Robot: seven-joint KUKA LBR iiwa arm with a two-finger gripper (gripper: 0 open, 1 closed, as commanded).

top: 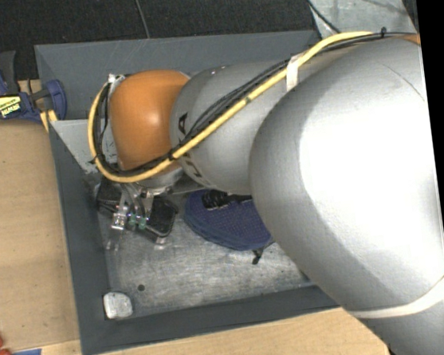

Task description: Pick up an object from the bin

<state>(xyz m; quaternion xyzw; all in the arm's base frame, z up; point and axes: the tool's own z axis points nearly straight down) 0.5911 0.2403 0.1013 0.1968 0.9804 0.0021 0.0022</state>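
My gripper [141, 215] hangs low over the left part of the bin floor, under the orange wrist cover. A dark blue cloth [229, 221] lies crumpled just to its right, partly hidden beneath the arm. A small pale grey block [117, 305] sits in the near left corner, well below the gripper and apart from it. I see nothing between the gripper's parts.
The big silver arm covers the right half of the bin and hides whatever lies there. Bare scuffed floor stretches between the gripper and the near wall, with one tiny dark speck [141, 287] on it.
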